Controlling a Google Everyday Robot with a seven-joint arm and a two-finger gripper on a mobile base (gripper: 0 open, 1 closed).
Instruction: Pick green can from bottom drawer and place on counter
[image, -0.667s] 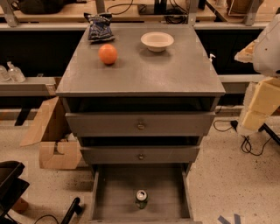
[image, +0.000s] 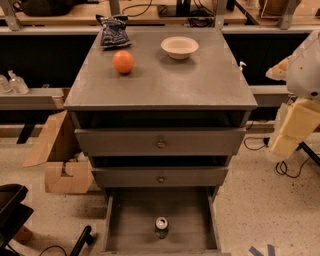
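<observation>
From where I stood, the grey cabinet filled the middle of the frame, and its bottom drawer (image: 131, 220) was pulled out towards the lower edge, a shallow grey tray with low walls. The green can (image: 161, 226) stood upright on the drawer floor, about midway between the side walls and nearer the front, its silver top facing up and nothing else touching it. Above it sat the two upper drawers (image: 200, 142), each with a small round knob at the centre. The counter (image: 165, 87) spread across the upper middle of the frame. An orange ball (image: 123, 61) rested on its left part, a pale bowl (image: 179, 47) sat to the right of the ball and a little further back, and a dark blue snack bag (image: 112, 31) lay at the back left corner, just behind the ball. The gripper (image: 287, 137) hung at the right edge of the frame under the white arm (image: 305, 65), beside the cabinet and well apart from the can, pointing down and to the left; I could not tell whether it was open or closed. A cardboard box (image: 60, 167) sat on the speckled floor left of the cabinet, a dark cable (image: 287, 170) looped on the floor below the gripper, and a wooden workbench (image: 150, 10) with cables ran along the top of the frame.
</observation>
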